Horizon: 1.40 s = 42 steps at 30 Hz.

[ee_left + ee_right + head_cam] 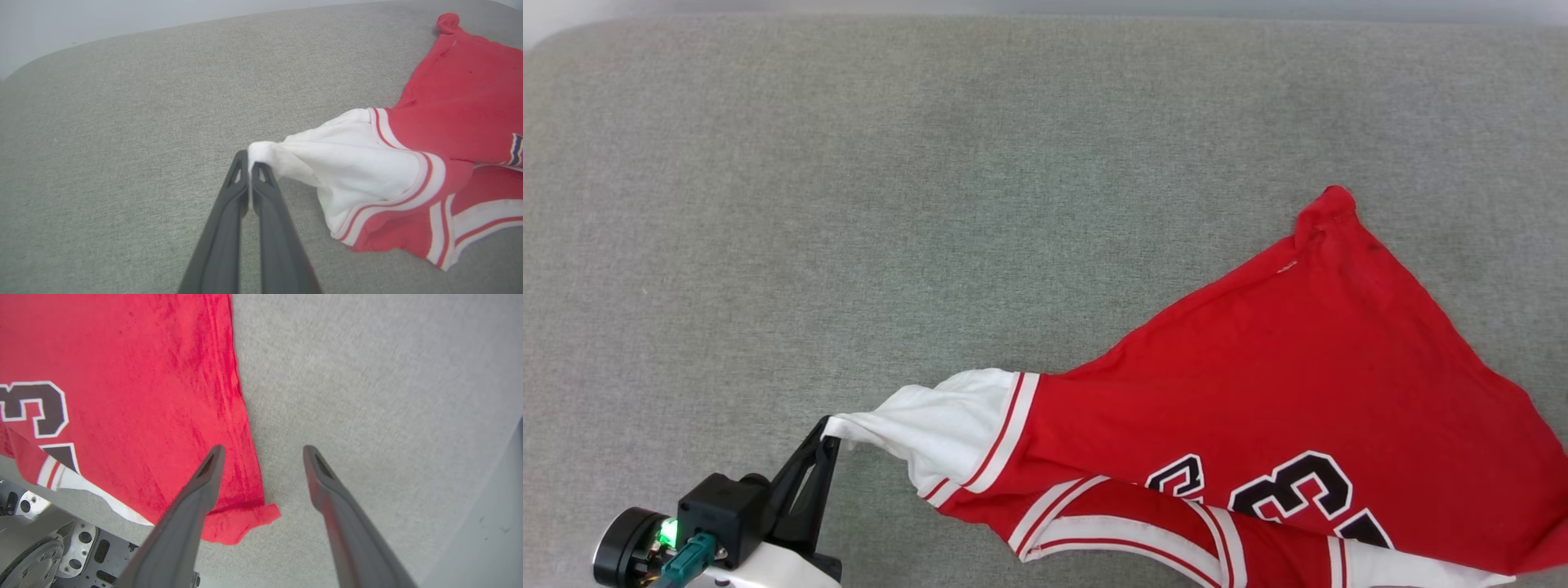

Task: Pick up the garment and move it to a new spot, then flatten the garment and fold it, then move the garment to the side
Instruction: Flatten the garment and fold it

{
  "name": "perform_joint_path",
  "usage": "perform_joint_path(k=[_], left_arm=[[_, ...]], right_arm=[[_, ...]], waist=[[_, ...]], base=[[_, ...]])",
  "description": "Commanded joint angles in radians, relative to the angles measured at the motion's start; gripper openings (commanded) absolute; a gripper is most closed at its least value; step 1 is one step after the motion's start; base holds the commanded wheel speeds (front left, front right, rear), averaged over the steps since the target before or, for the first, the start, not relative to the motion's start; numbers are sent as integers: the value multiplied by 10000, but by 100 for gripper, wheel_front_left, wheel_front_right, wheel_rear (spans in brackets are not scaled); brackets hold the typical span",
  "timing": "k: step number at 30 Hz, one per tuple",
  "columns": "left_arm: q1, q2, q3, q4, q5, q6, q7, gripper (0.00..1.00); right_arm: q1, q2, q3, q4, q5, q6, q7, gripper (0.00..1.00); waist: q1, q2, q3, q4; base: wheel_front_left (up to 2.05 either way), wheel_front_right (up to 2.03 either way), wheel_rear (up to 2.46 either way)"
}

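left gripper (827,431) is closed on the garment (1298,359), pinching the very tip of the white sleeve (935,416). Left wrist view agrees: fingers (229,212) pressed together with a small white wad of cloth at the tips. Sleeve is drawn out toward the robot's left and the rest of the shirt trails off to the right. Garment lies on the grey fabric surface (849,204), in the near right part of the head view, running off the bottom and right edges. One red corner (1333,202) points away from the robot. Not flat: striped trim is bunched and folded along the near edge. Black-and-white number print (1294,488) faces up, partly cut off by the frame. Right gripper (263,451) is open, fingers well apart, only the red shirt's edge and grey surface showing between them. It sits just beside the red hem corner (245,522), which is curled over. The finger on that view's left overlaps the red cloth, can't tell if it touches. Metal robot hardware (45,547) shows at the lower left of the right wrist view
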State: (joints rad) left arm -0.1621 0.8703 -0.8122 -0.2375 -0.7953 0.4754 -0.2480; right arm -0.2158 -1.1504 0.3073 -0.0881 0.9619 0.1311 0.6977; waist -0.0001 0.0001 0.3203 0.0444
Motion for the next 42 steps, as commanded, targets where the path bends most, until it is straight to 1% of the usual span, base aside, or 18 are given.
perform_joint_path(k=[1,3,5,8,12,16,20,23,27,28,32,33,34,37,40,42], left_arm=[[36,-39,0,-50,15,1,9,0],[-88,-70,-19,-105,76,-51,25,0],[-252,-110,-53,-139,143,-106,61,0],[-535,-175,-144,-107,332,-218,158,0],[-944,-382,-266,-46,545,-365,245,0],[-1289,-609,-349,65,684,-503,270,0],[-1577,-864,-398,182,776,-627,248,0],[-1783,-1033,-417,315,826,-764,209,0],[-1985,-1176,-403,529,867,-852,155,0],[-1985,-1176,-403,529,867,-852,155,0],[-2001,-1298,-350,745,805,-948,87,0],[-2010,-1329,-349,798,794,-967,69,0],[-2007,-1350,-344,855,779,-1010,65,0],[-1963,-1319,-296,1021,774,-1014,34,0],[-1839,-1321,-91,1042,627,-939,-22,0],[-1890,-1217,50,1000,642,-891,-39,0]], right_arm=[[-352,-114,-160,-220,-83,-9,134,100],[-946,-261,-401,-641,-234,-8,500,100],[-1666,-336,-426,-972,-368,-8,998,100],[-2843,-211,-78,-1230,-535,-8,1972,100],[-4449,467,762,-977,-984,-8,3363,100],[-5918,1642,1655,-232,-1565,-8,4405,100],[-6970,2595,2401,750,-2029,-8,4699,100],[-7522,2969,2929,1494,-2391,-8,4711,100],[-7837,3438,3453,2406,-2508,-8,4518,100],[-7837,3438,3453,2406,-2508,-8,4518,100],[-7575,3781,4390,3048,-2428,-8,4373,100],[-7555,3891,4493,3168,-2328,-8,4256,68],[-7618,4001,4547,3244,-2259,-6,4059,0],[-7975,3990,4682,3375,-2199,-6,3446,0],[-8430,3836,4543,3461,-2016,-8,2682,0],[-8521,3817,4486,3473,-1783,-8,2090,0]], waist=[[1,-1,36,52],[1,-1,139,143],[1,-1,295,282],[1,-1,554,515],[1,-1,952,858],[1,-1,1387,1152],[1,-1,1852,1343],[1,-1,2146,1485],[1,-1,2413,1537],[1,-1,2413,1537],[1,-1,2502,1479],[1,-1,2479,1453],[1,-1,2433,1413],[1,-1,2070,1292],[1,-1,1540,1137],[1,-1,1098,1047]], base=[[0,0,0],[0,0,0],[0,0,0],[0,0,0],[0,0,0],[0,0,0],[0,0,0],[0,0,0],[0,0,0],[0,0,0],[0,0,0],[0,0,0],[0,0,0],[0,0,0],[0,0,0],[0,0,0]])
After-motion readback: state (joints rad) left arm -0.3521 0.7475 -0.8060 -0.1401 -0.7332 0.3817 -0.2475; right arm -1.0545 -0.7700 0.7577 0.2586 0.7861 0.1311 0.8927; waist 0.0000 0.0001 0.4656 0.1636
